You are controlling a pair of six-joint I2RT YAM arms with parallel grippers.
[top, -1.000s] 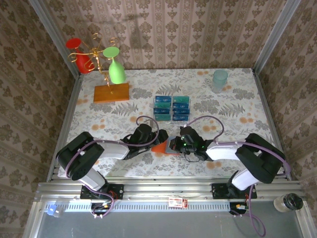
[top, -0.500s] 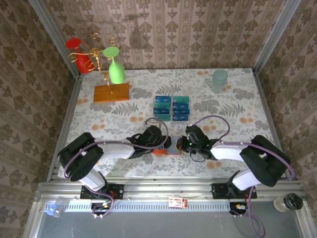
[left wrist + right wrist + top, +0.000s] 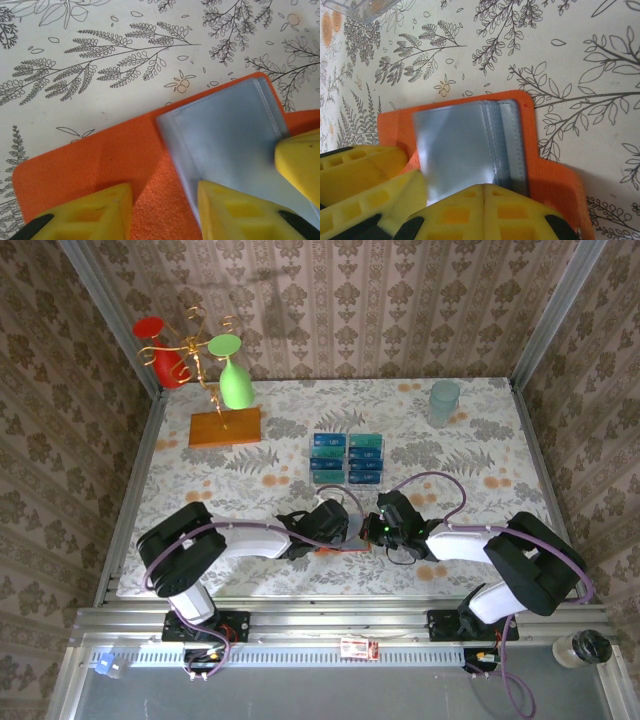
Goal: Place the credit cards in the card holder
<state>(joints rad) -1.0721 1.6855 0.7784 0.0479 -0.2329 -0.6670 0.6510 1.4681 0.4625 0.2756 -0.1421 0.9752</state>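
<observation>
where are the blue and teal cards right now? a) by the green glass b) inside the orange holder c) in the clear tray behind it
c: the credit cards sit in rows in the clear tray, beyond the open card holder.

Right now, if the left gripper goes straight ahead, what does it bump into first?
Probably the open card holder, which lies right in front of the left gripper. How close it is is hard to judge.
</observation>
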